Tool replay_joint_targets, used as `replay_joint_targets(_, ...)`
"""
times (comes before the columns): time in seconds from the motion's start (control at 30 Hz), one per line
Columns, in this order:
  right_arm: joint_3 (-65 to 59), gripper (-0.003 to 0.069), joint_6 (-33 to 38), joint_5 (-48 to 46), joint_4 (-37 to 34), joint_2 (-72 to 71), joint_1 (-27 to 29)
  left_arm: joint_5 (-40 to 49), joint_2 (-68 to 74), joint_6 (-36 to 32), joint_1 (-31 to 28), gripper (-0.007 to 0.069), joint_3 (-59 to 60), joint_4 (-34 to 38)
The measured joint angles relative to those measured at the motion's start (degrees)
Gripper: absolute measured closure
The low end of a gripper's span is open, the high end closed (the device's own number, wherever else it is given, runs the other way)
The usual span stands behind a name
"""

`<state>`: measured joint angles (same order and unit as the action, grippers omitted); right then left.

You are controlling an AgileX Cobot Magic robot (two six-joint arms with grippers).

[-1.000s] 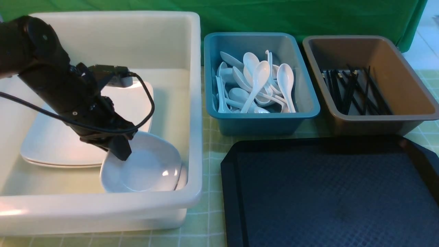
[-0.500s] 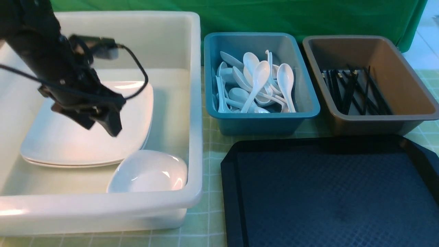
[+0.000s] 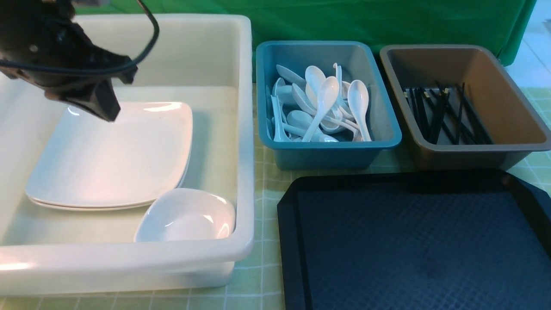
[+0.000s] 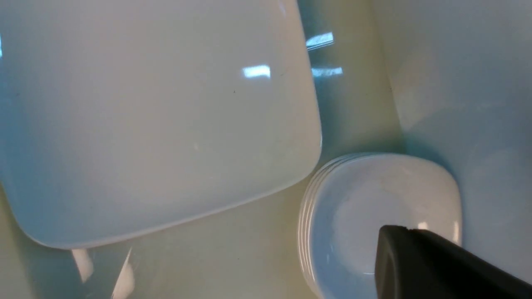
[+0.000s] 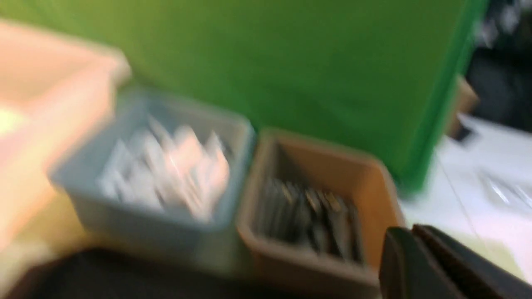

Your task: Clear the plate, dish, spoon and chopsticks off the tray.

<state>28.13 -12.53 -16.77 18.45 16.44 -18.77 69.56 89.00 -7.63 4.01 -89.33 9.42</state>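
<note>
The tray (image 3: 413,245) lies bare; plate (image 3: 112,150) and dish (image 3: 187,215) sit in the tub (image 3: 241,129). Both claws, left (image 3: 103,101) and right (image 5: 419,265), are closed, holding nothing. Task looks finished.

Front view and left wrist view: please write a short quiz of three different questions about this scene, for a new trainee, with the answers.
1. True or false: the tray has dishes on it.
2. Which bin holds the chopsticks? A. the teal bin B. the brown bin C. the white tub
3. Fill in: the stack of small dishes sits in the ___ beside the plate.

Key
1. False: in the part the front view shows, it is bare.
2. B: they lie in the brown bin; the teal bin holds the spoons.
3. White tub. The left gripper, shut, hangs above the plate, holding nothing.
</note>
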Motion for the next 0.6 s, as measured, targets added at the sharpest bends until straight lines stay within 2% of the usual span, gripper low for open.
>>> replay_joint_targets(0.1,-5.2,0.0655,-1.7,10.9,-0.1,2.2,0.0,0.0,-1.4,0.0,0.0,0.0633,0.0,0.0)
replay_joint_targets(0.2,-7.2,0.0654,-2.4,15.5,-0.1,4.3,0.0,0.0,-1.9,-0.2,0.0,0.0633,0.0,0.1)
replay_joint_targets(0.6,-7.8,0.0637,-2.8,17.7,0.0,5.2,0.0,-2.3,-1.9,-1.3,0.0,0.0633,0.0,0.3)
